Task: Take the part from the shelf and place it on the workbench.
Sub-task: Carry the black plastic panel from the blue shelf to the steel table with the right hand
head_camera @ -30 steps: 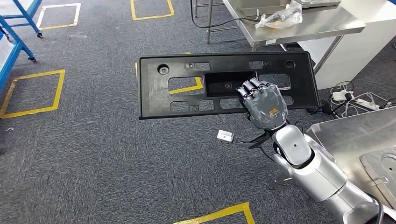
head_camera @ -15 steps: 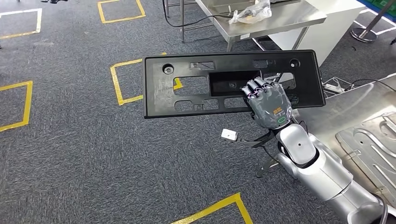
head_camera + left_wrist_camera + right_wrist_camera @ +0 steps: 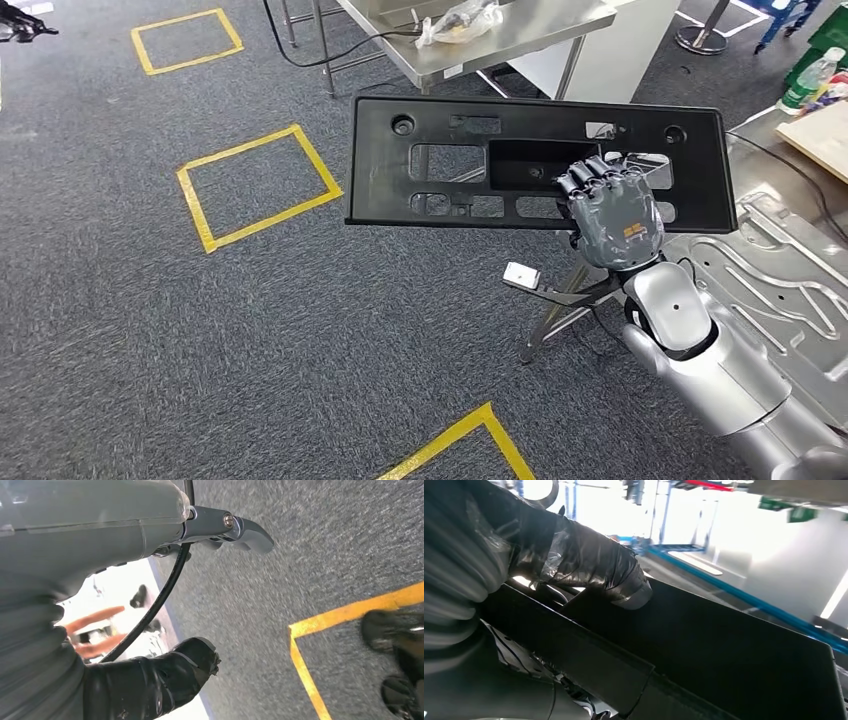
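Your right robot hand (image 3: 612,215) grips black part (image 3: 520,165) at near long edge, fingers curled over into central recess. Part held flat, above carpet floor (image 3: 200,330), extending mostly to left of robot hand. Right wrist view: taped thumb (image 3: 594,560) pressed against part surface. Steel bench (image 3: 790,270) just right of robot hand, part's right end overlapping its edge. Beyond part: second steel table (image 3: 520,35). Left robot hand (image 3: 150,680): whether fingers apart or together, you cannot tell.
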